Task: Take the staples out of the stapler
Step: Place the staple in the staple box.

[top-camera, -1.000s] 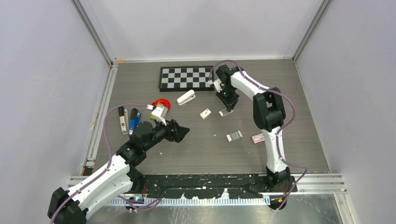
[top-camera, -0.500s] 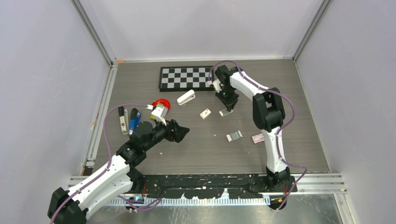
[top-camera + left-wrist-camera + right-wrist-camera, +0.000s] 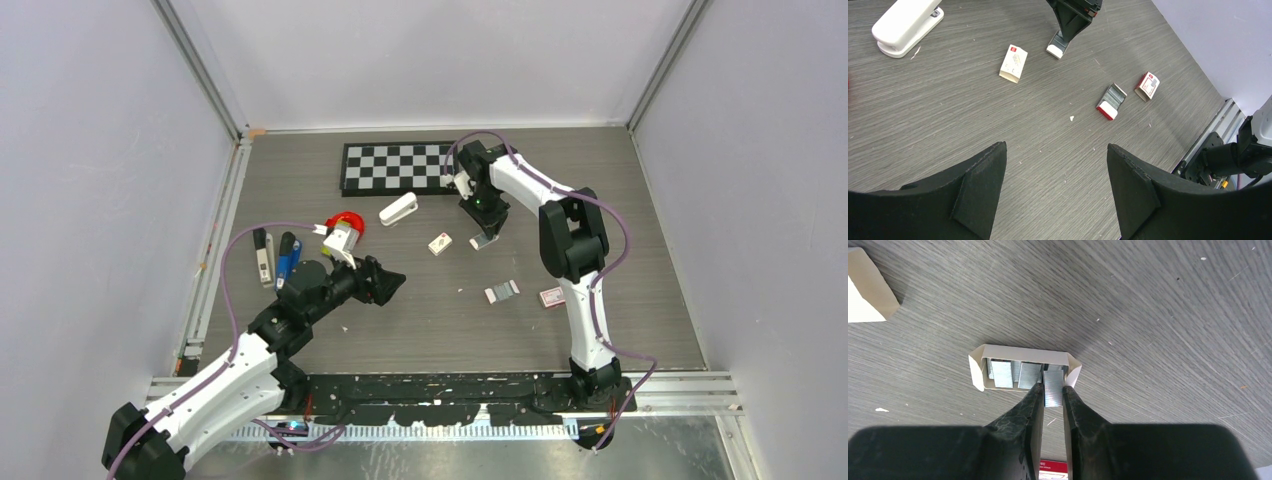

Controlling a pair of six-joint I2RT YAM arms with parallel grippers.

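The blue stapler (image 3: 288,258) lies at the table's left, behind my left arm and out of both wrist views. My left gripper (image 3: 385,285) (image 3: 1055,147) hovers open over bare table, with nothing between its fingers. My right gripper (image 3: 486,226) (image 3: 1052,387) points down at a small open white box (image 3: 998,352) (image 3: 484,241) that holds several strips of staples. Its fingertips are shut on one silver strip of staples (image 3: 1053,388) at the box's right end. In the left wrist view the right gripper (image 3: 1070,20) stands over that box (image 3: 1057,47).
A white stapler (image 3: 398,210) (image 3: 905,25) and a chessboard (image 3: 400,167) lie at the back. Staple boxes sit at the centre (image 3: 440,243) (image 3: 1013,63), with an open one (image 3: 502,291) (image 3: 1112,100) and a red-and-white one (image 3: 552,296) (image 3: 1147,86) nearer. A red item (image 3: 343,230) and a dark stapler (image 3: 263,255) lie on the left.
The right arm is still over the open box. The left arm has not moved.
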